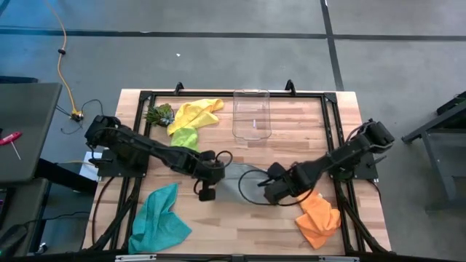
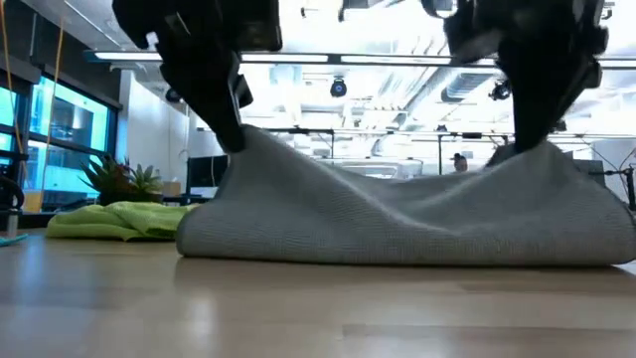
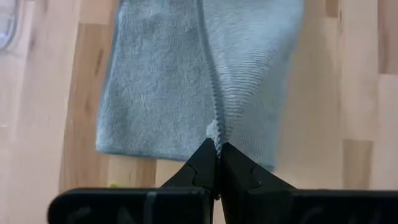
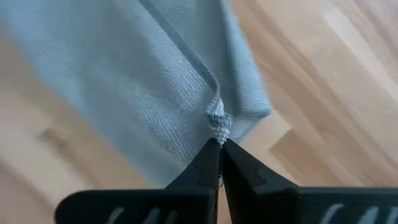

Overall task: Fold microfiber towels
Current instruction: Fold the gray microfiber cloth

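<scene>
While both arms hold the grey towel (image 1: pixel 244 180) at mid-table, the main risk is loss of a corner. The table (image 1: pixel 291 225) carries the grey towel between the two grippers, its body sagging onto the wood while two edges are lifted, as the low view shows.

Left gripper (image 3: pixel 217 152): jaws clenched on a thin pinch of the grey towel's hem. Right gripper (image 4: pixel 219 146): jaws clenched on a small tuft at a corner. Both bites look shallow. If the arms pull apart or lift unevenly, I judge the tuft in the right gripper could slip out first, and the fold would collapse.

Second risk: the lifted edge is carried over skewed, so corners miss each other and the fold lands crooked. The cloth is soft and drags on the wood, which could bunch the lower layer.

Other towels, in descending apparent size: teal towel (image 1: pixel 159 216) near the front left, orange towel (image 1: pixel 319 218) at the front right just beside the right arm, yellow towel (image 1: pixel 194 113) at the back, lime towel (image 1: pixel 185 136) touching it. All lie crumpled, not yet folded. A sweeping right arm could snag the orange one.

Writing, brands, labels: none legible in any view.
</scene>
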Controlling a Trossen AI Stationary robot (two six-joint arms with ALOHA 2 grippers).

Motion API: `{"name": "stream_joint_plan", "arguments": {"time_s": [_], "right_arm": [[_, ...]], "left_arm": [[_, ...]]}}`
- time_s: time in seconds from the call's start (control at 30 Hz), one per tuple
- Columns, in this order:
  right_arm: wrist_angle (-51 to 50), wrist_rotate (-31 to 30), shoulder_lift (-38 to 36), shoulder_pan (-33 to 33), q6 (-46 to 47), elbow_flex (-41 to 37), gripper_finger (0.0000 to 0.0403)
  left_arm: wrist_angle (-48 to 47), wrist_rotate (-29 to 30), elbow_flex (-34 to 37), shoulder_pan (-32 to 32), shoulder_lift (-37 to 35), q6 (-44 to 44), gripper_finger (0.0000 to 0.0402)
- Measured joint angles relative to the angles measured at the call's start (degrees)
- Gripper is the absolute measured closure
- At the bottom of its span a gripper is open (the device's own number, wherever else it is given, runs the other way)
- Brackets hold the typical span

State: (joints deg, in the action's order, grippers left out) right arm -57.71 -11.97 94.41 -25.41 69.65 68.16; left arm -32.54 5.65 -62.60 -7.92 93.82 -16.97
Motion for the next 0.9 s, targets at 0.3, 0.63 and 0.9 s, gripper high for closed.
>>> {"name": "stream_joint_plan", "arguments": {"time_s": [0.3,0.63,0.9], "right_arm": [[2.6,0.2,0.0,3.6,2.3,-6.1,0.0403],[7.3,0.4,0.0,5.3,2.4,-8.8,0.0403],[7.2,0.0,0.0,7.0,2.1,-8.8,0.0403]], "left_arm": [[0.6,2.0,3.0,2.7,0.0,-0.9,0.0401],[0.7,5.1,3.1,3.1,0.0,-0.1,0.0401],[0.7,9.1,3.1,3.1,0.0,2.7,0.0401]]}}
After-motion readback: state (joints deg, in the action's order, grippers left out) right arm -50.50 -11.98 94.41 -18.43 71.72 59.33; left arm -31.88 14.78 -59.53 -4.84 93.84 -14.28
